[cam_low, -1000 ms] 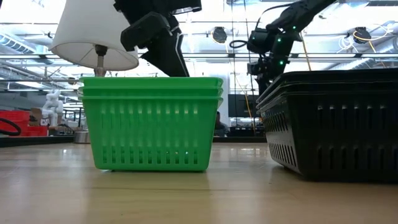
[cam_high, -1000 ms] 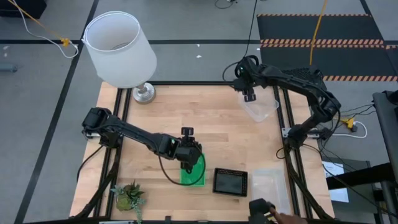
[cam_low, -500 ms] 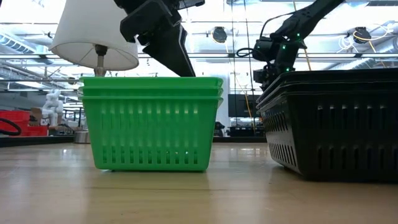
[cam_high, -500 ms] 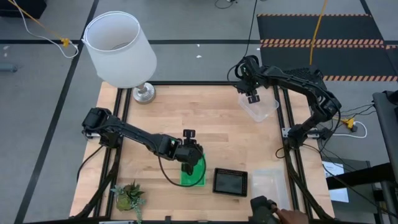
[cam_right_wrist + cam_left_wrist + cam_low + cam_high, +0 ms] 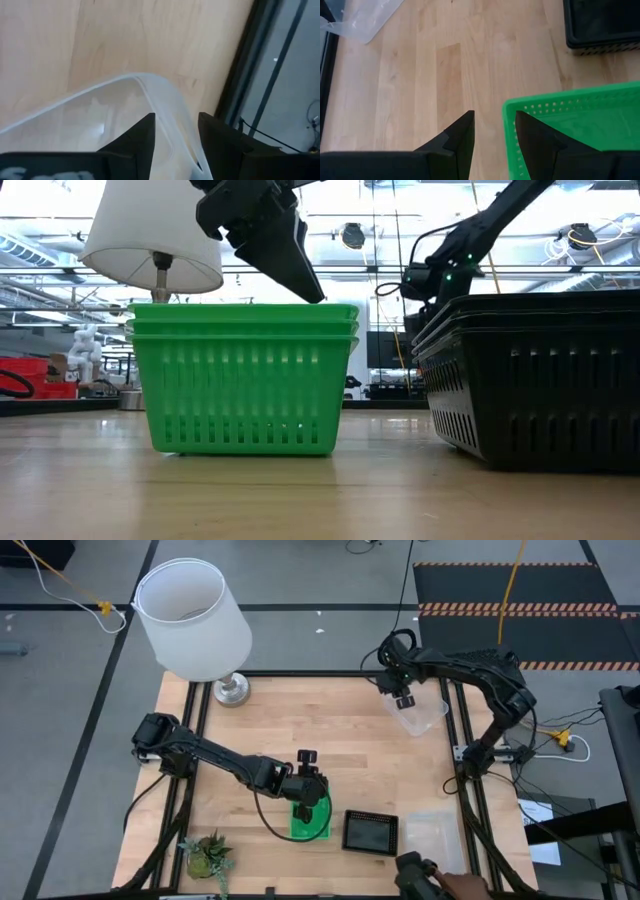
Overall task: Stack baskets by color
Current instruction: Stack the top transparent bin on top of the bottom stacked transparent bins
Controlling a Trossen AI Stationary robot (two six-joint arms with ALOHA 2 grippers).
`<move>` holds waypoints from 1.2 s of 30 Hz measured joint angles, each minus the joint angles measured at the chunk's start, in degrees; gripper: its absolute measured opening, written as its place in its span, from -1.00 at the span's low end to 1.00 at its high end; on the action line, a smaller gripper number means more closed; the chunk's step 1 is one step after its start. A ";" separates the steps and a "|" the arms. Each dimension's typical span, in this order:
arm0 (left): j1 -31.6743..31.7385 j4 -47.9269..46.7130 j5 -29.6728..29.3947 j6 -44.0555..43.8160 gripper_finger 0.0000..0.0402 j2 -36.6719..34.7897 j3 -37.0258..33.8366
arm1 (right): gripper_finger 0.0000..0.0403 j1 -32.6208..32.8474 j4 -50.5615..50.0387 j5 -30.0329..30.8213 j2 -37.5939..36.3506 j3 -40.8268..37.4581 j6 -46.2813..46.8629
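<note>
Already the green stack point(image 5: 245, 375) and black stack point(image 5: 535, 380) stand near; the right gripper point(image 5: 176, 131) straddles a far-right clear basket's point(image 5: 418, 715) rim (seemingly not yet clamped), left gripper point(image 5: 494, 131) open over green.

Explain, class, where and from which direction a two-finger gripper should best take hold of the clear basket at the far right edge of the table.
Probably by its thin rim, from above. The clear basket sits open side up, so its wall edge is a narrow lip that one finger can pass inside and one outside. The right gripper already straddles that rim near a corner this way.
</note>
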 joint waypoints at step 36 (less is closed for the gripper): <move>-2.37 3.34 -0.07 -0.42 -0.28 0.00 0.00 | -1.00 20.68 -28.55 20.91 -24.11 11.79 34.94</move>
